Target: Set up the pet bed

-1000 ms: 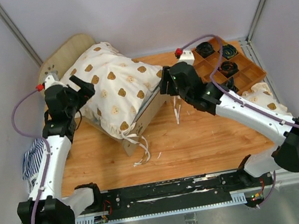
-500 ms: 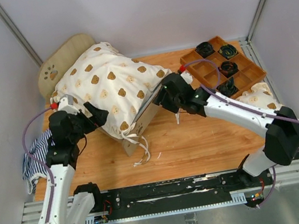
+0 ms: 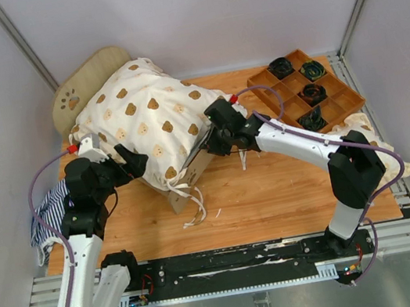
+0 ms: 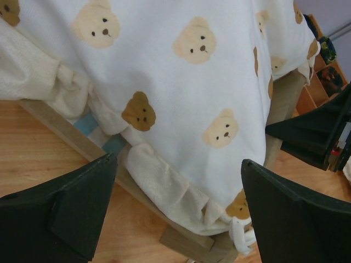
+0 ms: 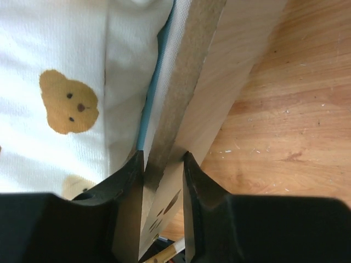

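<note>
You're working on a wooden bench (image 3: 290, 186) boxed in by pale walls. Your right claw (image 5: 163, 159) is clamped on the pet bed (image 5: 219, 82), one finger on each face of a plywood panel edge. From above you can't see that grip, because the wrist covers it. Your left claw (image 4: 178, 161) stands wide apart just beside the bed's near-left side and touches nothing.

The bed sits at 11 o'clock on the bench. A bear-print cover (image 3: 151, 115) is heaped over it and hides nearly all the mattress (image 5: 156, 82), which shows only as a blue sliver in the wrist views. Only the top view gives you the headboard (image 3: 88, 75) with its paw cutout; the left wrist view also shows the white ties (image 3: 194, 203) trailing off the bed's near corner.

A brown tray (image 3: 343, 103) lies at 2 o'clock. At 9 o'clock a striped cloth (image 3: 49, 213) is partly behind the left arm.
</note>
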Controlling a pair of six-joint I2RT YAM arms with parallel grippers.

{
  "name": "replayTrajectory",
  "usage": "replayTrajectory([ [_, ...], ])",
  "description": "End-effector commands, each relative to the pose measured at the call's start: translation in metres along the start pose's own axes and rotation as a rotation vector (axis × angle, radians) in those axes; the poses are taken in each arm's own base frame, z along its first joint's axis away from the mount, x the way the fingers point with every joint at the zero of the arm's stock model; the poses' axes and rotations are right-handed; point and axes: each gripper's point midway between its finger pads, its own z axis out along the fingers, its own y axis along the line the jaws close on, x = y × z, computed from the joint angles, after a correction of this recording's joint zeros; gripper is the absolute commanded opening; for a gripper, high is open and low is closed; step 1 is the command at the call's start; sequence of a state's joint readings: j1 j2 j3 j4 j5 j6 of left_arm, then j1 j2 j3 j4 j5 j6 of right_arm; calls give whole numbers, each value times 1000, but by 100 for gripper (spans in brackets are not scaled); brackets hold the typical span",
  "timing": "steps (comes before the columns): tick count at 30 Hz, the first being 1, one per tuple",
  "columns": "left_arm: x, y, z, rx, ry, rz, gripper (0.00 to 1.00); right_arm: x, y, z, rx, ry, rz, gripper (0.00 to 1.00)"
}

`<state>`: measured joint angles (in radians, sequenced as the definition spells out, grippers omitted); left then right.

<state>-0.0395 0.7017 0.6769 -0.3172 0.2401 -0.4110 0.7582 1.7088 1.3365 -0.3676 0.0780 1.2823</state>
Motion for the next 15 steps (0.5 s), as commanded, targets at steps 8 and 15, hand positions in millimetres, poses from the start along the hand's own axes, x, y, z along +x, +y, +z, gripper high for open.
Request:
replayTrajectory([
  [8, -3, 7, -3, -32, -24, 28, 93, -39, -74, -22, 183, -53, -380, 0],
  [15, -11, 10, -6, -78, -18, 25, 87, -59, -105, -41, 105, 36, -570, 0],
])
